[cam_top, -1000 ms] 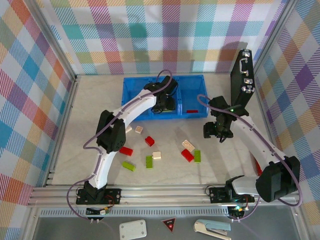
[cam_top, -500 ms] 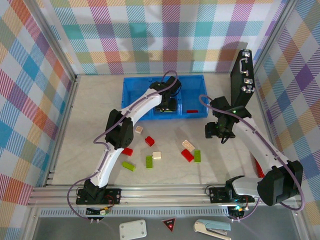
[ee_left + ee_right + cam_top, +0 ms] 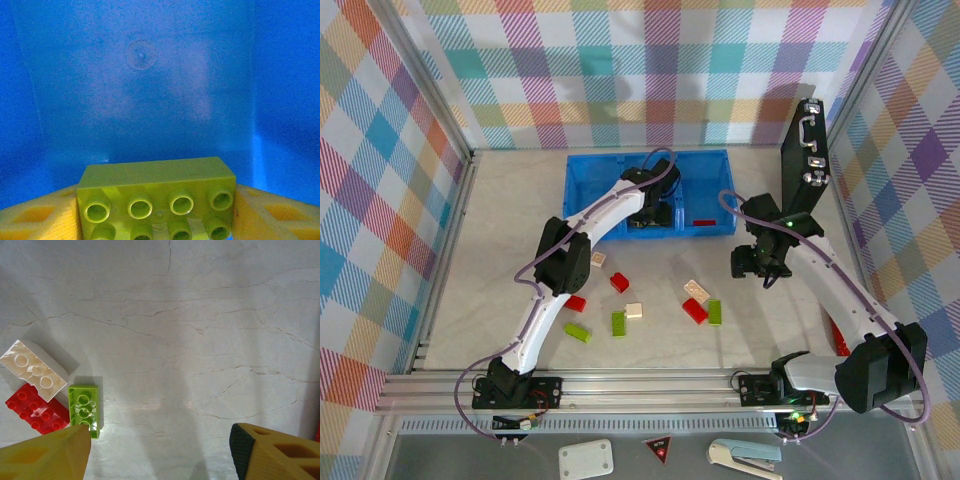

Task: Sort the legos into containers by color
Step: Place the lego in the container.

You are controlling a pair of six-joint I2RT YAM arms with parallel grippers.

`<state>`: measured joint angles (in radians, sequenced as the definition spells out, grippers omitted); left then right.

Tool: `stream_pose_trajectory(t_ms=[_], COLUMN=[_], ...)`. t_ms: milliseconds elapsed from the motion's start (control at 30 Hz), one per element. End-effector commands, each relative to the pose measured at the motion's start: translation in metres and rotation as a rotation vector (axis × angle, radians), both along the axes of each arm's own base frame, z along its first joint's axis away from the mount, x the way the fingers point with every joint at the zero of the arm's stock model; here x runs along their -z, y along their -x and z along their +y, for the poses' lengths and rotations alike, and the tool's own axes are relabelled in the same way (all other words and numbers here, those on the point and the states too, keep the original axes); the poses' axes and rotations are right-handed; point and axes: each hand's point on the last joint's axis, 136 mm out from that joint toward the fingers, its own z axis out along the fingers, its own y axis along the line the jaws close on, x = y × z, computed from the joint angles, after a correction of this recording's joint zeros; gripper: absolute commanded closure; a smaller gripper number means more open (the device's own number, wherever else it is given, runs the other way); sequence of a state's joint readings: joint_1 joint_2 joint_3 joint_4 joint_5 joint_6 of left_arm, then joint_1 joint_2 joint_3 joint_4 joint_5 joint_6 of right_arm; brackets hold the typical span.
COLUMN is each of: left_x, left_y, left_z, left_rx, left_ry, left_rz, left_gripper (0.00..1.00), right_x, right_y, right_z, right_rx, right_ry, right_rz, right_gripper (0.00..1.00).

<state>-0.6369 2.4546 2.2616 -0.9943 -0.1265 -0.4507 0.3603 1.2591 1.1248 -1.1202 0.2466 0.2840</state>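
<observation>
A tabletop walled with pastel plaid cloth, with two white robot arms rising from its near edge.

The left arm stretches far across to a blue bin (image 3: pixel 582 168) at the back of the table. The left gripper (image 3: pixel 655 212) hangs inside the bin's middle compartment. Seen from the camera on that wrist, a lime green brick (image 3: pixel 155 182) sits with its round studs facing the lens. It lies between the yellow fingers (image 3: pixel 45 220), which look to press on both of its short ends. The compartment's bare blue floor lies beyond. I judge the brick is held low so that it lands in this section rather than bouncing out. A single red brick (image 3: pixel 703 222) lies in the right compartment, which suggests that one is kept for red.

The right gripper (image 3: pixel 760 265) hovers over bare table, right of centre, its jaws spread with nothing between them. Its wrist camera shows three pieces just to its left: a cream brick (image 3: pixel 32 369), a second red brick (image 3: pixel 36 410) and a second green brick (image 3: pixel 84 407). They are huddled together, touching or nearly so. The gripper seems poised there to pick from that cluster next.

More loose bricks (image 3: pixel 618 323) in red, green and cream lie scattered across the middle of the table, near the left arm's elbow. A black briefcase (image 3: pixel 810 150) stands on edge at the far right.
</observation>
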Motion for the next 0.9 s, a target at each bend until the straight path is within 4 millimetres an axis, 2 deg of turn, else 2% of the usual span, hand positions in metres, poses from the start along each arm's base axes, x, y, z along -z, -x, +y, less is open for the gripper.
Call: stream_pose_trajectory(t_ms=[0,500,867], left_x=[0.003,-0.029,-0.063], left_y=[0.002,0.008,0.027], left_z=[0.002,0.003,0.015], left_rx=[0.012,0.01,0.009], left_ry=[-0.001,0.045,0.084], left_rz=[0.025,-0.013,-0.053], left_gripper=[0.32,0.28,0.28], right_x=[-0.011,-0.016,-0.011], right_y=[0.004,0.005,0.005], right_z=[-0.002,0.007,0.024], right_rx=[0.017,0.019,0.023], right_ry=[-0.006,-0.057,-0.145], right_rz=[-0.02,-0.016,0.013], right_gripper=[0.25,0.26,0.27])
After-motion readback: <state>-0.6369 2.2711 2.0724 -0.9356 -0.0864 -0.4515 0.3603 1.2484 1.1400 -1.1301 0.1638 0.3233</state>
